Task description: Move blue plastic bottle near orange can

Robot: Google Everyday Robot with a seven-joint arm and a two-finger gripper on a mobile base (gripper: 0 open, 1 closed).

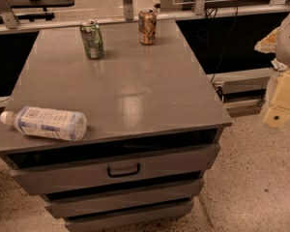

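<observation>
The blue plastic bottle (44, 123) lies on its side at the front left corner of the grey cabinet top (130, 81), its white cap pointing left over the edge. The orange can (147, 27) stands upright at the back, right of centre. My gripper (282, 103) is a pale yellowish shape at the right edge of the view, off the cabinet's right side and over the floor. It is far from the bottle and the can and holds nothing that I can see.
A green drink can (92, 38) stands upright at the back, left of the orange can. The cabinet has drawers (123, 169) in front, slightly open. A metal rail (130, 13) runs behind the top. Speckled floor (251, 178) lies to the right.
</observation>
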